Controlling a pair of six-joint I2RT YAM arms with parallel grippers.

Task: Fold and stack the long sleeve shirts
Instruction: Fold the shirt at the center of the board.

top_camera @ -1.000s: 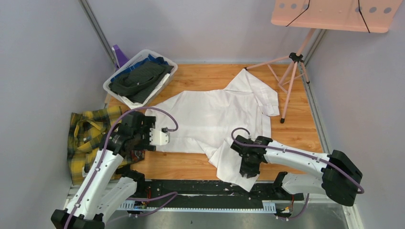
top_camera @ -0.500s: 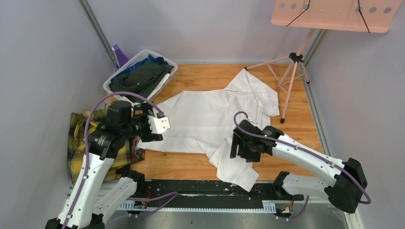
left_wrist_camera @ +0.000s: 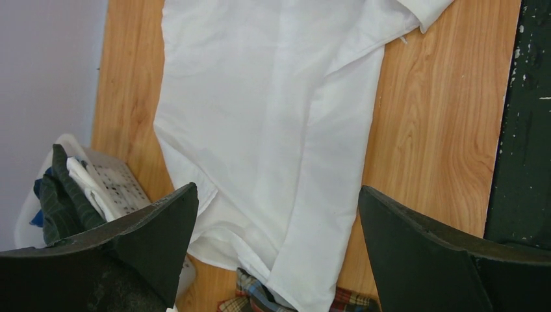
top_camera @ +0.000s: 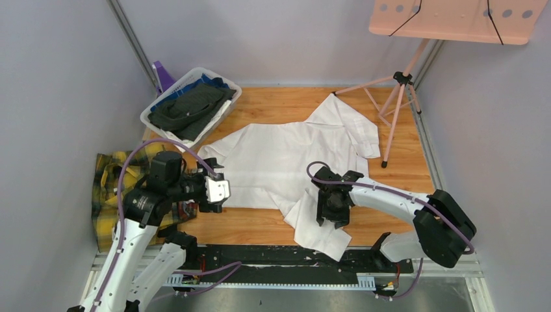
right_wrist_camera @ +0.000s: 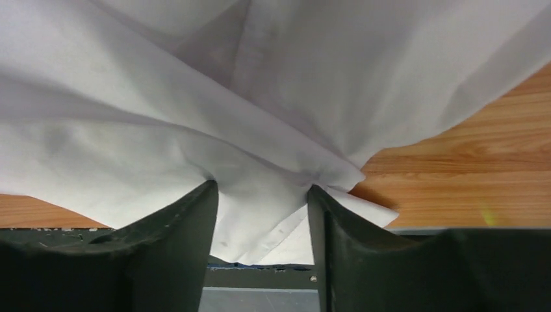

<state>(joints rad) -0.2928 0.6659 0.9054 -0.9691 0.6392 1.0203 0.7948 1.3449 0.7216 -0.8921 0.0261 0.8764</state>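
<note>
white shirt [top_camera: 286, 159] spread on table [top_camera: 403, 179], right jaws closing on a bunched fold (near edge), left jaws wide apart

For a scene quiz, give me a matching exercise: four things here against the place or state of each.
1 white shirt
2 plaid shirt
3 basket
4 right gripper

a far left corner, holding dark clothes
b spread across the table's middle
c closing on white cloth
d bunched at the left edge

Pairs: 1-b, 2-d, 3-a, 4-c
</note>
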